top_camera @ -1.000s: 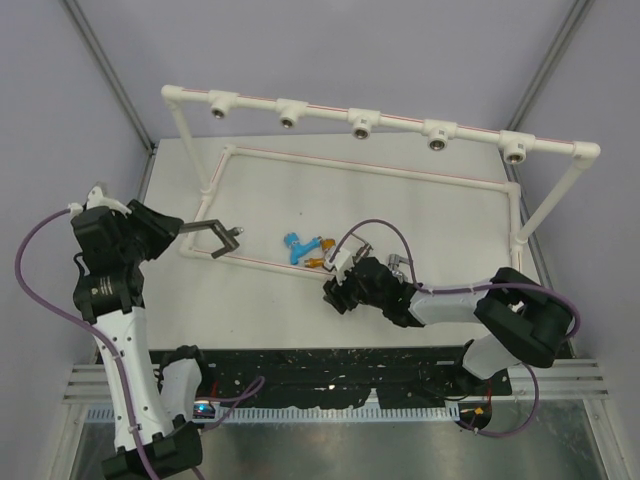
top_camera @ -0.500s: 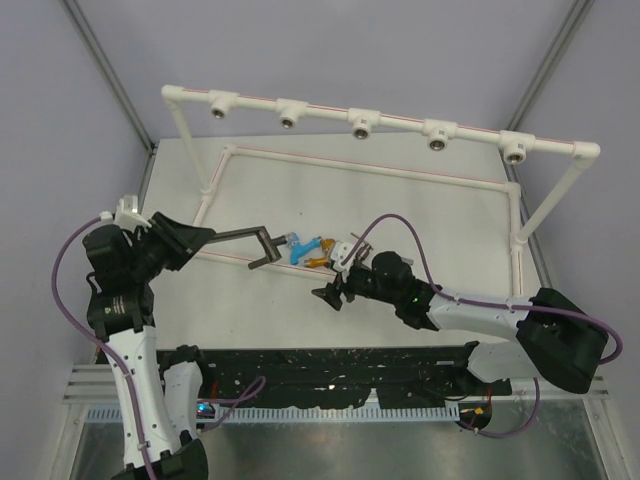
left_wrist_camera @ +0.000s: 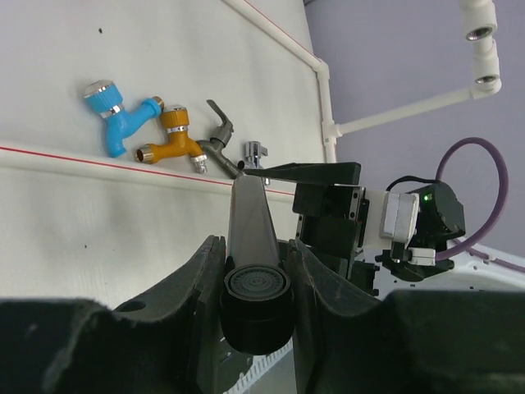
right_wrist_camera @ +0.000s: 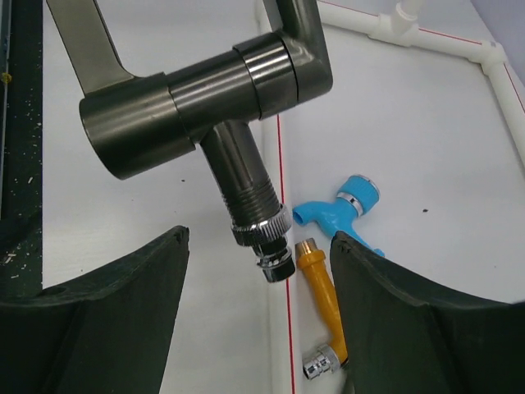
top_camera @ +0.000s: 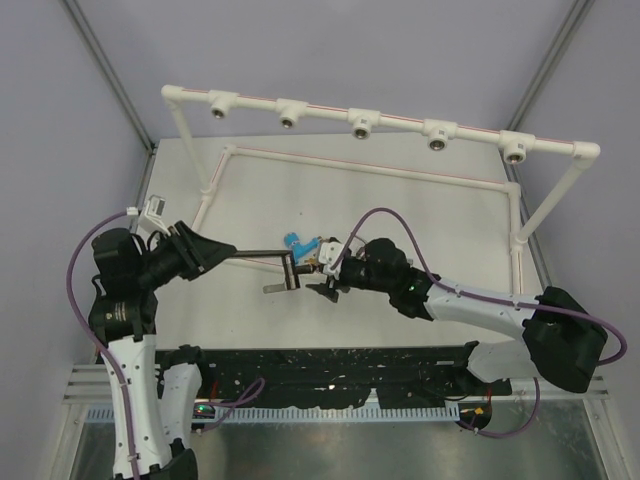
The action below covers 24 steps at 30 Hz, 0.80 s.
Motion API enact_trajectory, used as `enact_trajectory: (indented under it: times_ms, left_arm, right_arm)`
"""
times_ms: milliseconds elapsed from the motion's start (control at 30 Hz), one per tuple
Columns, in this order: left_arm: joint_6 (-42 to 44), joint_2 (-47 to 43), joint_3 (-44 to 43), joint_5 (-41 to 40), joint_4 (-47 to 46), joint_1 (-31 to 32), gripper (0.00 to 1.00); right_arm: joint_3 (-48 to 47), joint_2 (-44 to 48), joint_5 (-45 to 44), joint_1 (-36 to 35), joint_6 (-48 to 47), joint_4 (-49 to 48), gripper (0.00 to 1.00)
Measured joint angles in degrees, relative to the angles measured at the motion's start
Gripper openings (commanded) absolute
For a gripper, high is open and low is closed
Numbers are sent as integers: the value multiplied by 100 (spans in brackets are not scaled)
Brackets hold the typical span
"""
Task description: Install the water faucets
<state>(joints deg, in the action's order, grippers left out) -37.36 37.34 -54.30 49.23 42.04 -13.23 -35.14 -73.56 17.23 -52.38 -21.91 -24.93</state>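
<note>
The left gripper (left_wrist_camera: 256,267), pinching the large dark-grey faucet (right_wrist_camera: 205,90) by its spout tip, has swung it over, and the right gripper (right_wrist_camera: 258,250) has just spread wide around its threaded stem, likely readying a handover before installation.

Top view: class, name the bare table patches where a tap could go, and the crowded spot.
Free: table inside the white pipe frame, its right half. Crowded: the middle, where blue tap, orange tap, left gripper and right gripper meet.
</note>
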Motion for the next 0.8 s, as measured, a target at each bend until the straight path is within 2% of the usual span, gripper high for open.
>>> enact_trajectory:
  times_ms: [200,267,400,567,667,800]
  left_arm:
    - [96,2,-136,210,72,111,0]
    - [146,4,-181,251,87,131,0]
    - [184,0,-186,219,133,149,0]
    - [-109,-48,-120,-46,96,160,0]
    - [-546,-199,155,-313,-63,160,0]
    - [-1237,-404,791,-737,-339,170,0]
  right_arm:
    - [-402,-214,531,0,-299,455,65]
    - [-479,-278,680,0,-361,608,54]
    - [-590,-367,850,0,-490,844,5]
    - [-590,-374,852,-31,-483,903,5]
    - [-481,-367,481,-131,-472,732,5]
    - [-17,-352,-951,-590,-640,103,5]
